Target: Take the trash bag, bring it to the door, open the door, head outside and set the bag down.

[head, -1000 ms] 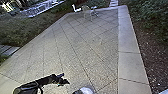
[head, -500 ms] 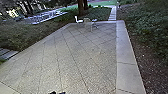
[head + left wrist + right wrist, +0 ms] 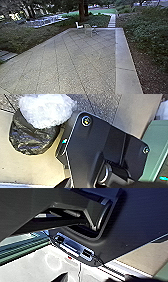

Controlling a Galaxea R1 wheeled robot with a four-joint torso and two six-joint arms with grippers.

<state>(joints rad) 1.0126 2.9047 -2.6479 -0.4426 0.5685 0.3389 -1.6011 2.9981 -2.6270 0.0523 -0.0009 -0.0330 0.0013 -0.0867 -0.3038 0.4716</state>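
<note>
I've got the trash bag (image 3: 31, 142) in the left wrist view: black, glossy, creased, with crumpled white plastic (image 3: 46, 110) bunched over it. It shows against the pale paving (image 3: 27, 169), near the speckled slabs. Can't tell whether it touches the ground or hangs clear. Can't read the left end effector: released, clenched or gripping the bag, no way to say. Same for the right end effector; can't tell its state from my views.

Head view has me looking over an outdoor patio (image 3: 75, 62) with diagonal joints. Pale border (image 3: 125, 62) runs up its right side, bare soil (image 3: 147, 77) just beyond, shrubs (image 3: 147, 32) at upper right. White chair (image 3: 79, 26) sits upper centre, near the patio's far edge, with more pale furniture (image 3: 88, 28) just beside it. Behind that: tree trunk (image 3: 81, 11), green lawn (image 3: 102, 11), stepping path (image 3: 112, 21). Low planting (image 3: 22, 42) on the left of the frame, grey slabs (image 3: 6, 56) at the left edge. Right wrist view gives me a pale, shiny surface (image 3: 30, 268) next to a green strip (image 3: 22, 250).
</note>
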